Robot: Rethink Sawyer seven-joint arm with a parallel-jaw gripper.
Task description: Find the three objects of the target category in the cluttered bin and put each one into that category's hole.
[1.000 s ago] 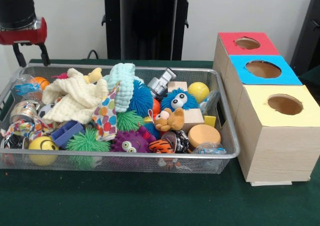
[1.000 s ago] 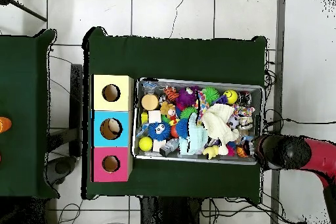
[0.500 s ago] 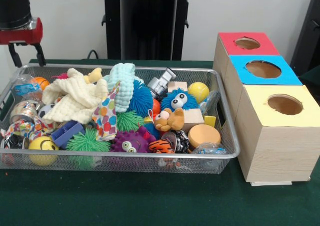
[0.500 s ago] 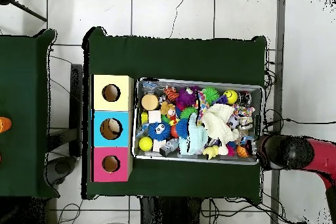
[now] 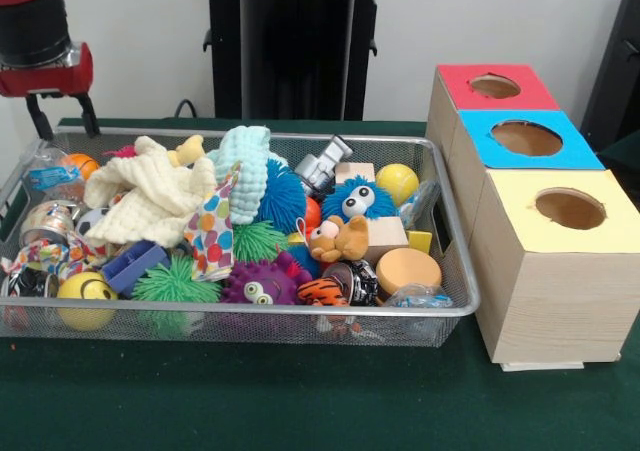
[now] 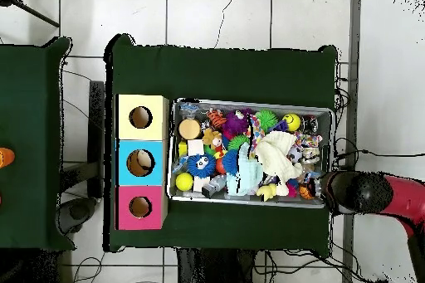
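The cluttered bin (image 5: 300, 312), a wide silver wire-mesh tray, is full of toys: spiky rubber balls, a cream knitted cloth (image 5: 150, 196), a blue furry ball with eyes (image 5: 355, 199), a yellow ball (image 5: 397, 182) and a small brown plush (image 5: 340, 239). My gripper (image 5: 64, 117) hangs open and empty over the bin's far left corner, above the toys. In the overhead view the bin (image 6: 249, 104) lies mid-table and the red and black arm (image 6: 365, 192) covers the gripper at the bin's lower right corner.
Three wooden boxes with round holes stand right of the bin: red top (image 5: 520, 96), blue top (image 5: 570, 149), yellow top (image 5: 520, 226). The robot's black pedestal (image 5: 295, 46) stands behind the bin. Dark green cloth (image 5: 250, 391) covers the table.
The gripper drifted a little left half a second ago and has come back right to about where it was. The toys have not moved.
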